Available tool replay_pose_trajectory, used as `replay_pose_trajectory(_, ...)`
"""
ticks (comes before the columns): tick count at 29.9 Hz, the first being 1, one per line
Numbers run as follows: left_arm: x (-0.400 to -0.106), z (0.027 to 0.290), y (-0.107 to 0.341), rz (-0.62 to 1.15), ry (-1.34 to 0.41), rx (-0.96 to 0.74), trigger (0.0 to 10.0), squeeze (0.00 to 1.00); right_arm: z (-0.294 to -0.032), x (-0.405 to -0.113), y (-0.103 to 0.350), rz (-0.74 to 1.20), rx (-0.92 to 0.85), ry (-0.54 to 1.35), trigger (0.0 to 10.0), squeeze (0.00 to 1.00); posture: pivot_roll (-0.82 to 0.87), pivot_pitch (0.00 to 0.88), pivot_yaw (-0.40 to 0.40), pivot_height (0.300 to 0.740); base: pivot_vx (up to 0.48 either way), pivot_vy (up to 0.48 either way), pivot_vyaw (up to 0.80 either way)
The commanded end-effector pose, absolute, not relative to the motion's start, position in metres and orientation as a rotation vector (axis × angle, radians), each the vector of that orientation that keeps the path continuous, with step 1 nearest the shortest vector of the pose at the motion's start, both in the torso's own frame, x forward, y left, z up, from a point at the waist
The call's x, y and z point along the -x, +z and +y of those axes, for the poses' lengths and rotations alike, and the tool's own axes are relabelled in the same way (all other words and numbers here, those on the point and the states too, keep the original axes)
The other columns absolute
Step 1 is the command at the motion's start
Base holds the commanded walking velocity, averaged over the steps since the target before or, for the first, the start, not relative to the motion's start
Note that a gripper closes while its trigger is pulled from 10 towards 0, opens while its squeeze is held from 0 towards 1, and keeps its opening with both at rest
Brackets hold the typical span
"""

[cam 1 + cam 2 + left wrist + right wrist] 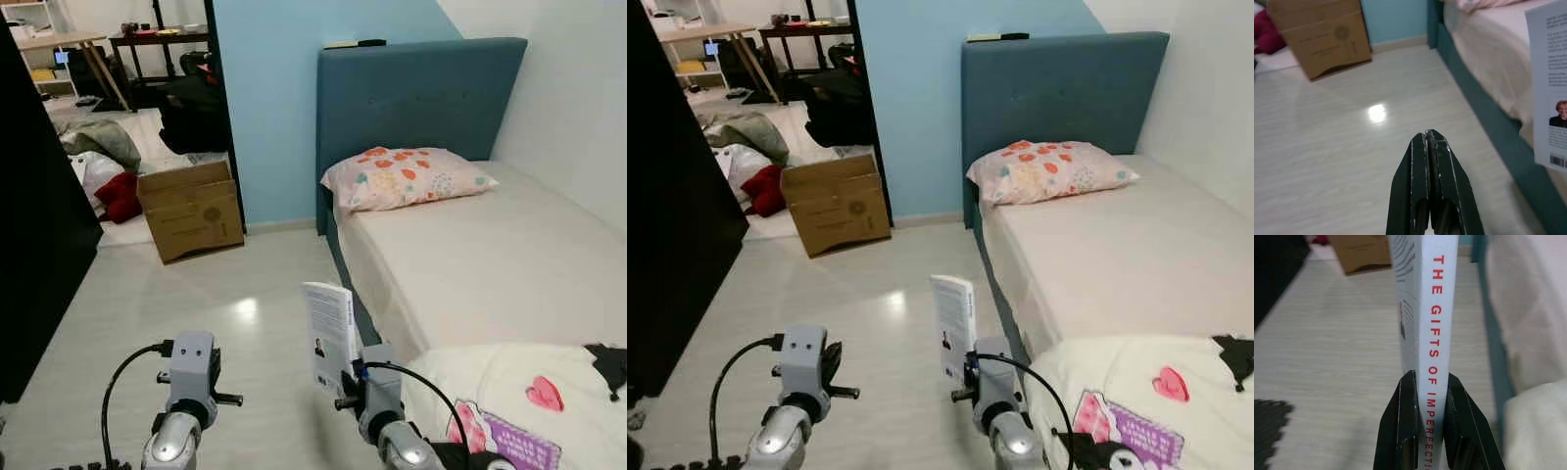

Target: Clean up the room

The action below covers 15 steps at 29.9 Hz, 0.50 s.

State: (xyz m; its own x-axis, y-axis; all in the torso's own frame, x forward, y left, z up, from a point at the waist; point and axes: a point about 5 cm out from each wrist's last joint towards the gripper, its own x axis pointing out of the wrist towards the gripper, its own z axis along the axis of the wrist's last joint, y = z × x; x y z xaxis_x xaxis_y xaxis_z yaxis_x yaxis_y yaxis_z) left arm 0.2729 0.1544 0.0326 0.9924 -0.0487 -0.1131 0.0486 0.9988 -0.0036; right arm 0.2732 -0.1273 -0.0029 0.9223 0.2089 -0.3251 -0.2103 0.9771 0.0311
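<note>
Bright even indoor light, glare spot on floor (245,309), wrist views soft

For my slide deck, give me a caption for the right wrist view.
Right gripper clamps a white book upright by its spine above the pale floor.

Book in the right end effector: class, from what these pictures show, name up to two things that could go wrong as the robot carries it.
1. The right end effector pinches the book only at the bottom of its spine, and the book stands tall above it, so it might tip or slip out.
2. The book is held close to the bed edge; a swing could knock it against the mattress.
</note>
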Motion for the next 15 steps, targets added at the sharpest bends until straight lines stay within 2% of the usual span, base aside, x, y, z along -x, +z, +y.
replay_pose_trajectory(1, -0.2698, 0.1593, 0.0292, 0.124, -0.04, -0.011, 10.0, 0.0, -0.1254, -0.2767, 0.002, 0.303, -0.019, 0.202, 10.0, 0.0, 0.03, 0.021, 0.023, 0.74, 0.36, 0.0, 0.0)
replay_pose_trajectory(3, -0.27, 0.1594, 0.0293, 0.124, -0.041, -0.012, 10.0, 0.0, -0.1254, -0.2766, 0.0019, 0.304, -0.021, 0.202, 10.0, 0.0, 0.03, 0.021, 0.023, 0.74, 0.36, 0.0, 0.0)
replay_pose_trajectory(10, -0.2708, 0.1597, 0.0297, 0.123, -0.043, -0.015, 10.0, 0.0, -0.1251, -0.2763, 0.0017, 0.304, -0.028, 0.203, 10.0, 0.0, 0.03, 0.012, 0.025, 0.74, 0.362, 0.0, -0.78)
replay_pose_trajectory(15, -0.2708, 0.1604, 0.03, 0.122, -0.042, -0.017, 10.0, 0.0, -0.1243, -0.2775, 0.0023, 0.303, -0.02, 0.202, 10.0, 0.0, 0.03, 0.009, 0.024, 0.74, 0.36, 0.0, 0.0)
